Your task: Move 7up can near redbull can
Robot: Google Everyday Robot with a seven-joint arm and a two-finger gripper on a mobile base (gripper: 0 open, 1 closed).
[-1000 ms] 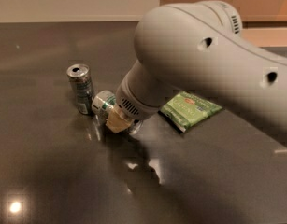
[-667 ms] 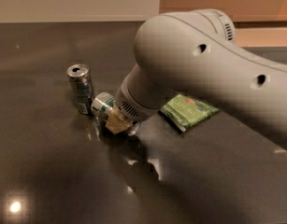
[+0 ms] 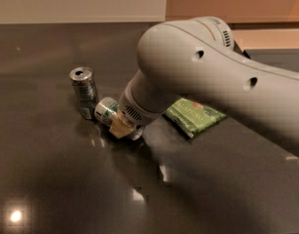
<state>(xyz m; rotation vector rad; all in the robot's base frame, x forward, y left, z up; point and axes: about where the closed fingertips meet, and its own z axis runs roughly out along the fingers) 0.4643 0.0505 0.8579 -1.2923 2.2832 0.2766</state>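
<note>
My gripper (image 3: 119, 124) is opening around the tilted 7up can (image 3: 105, 110), just beside the redbull can (image 3: 83, 89), so I judge releasing comes next.

On the table (image 3: 51, 179), the 7up can (image 3: 106, 110) lay tilted just right of the upright redbull can (image 3: 83, 89), with the gripper (image 3: 122, 126) at its right end and a packet (image 3: 194, 116) farther right.

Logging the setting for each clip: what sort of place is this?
Probably an office kitchenette or break-room counter: a dark glossy countertop against a pale wall, a redbull can and a 7up can, and a green snack bag. The gripper is at the 7up can.
</note>
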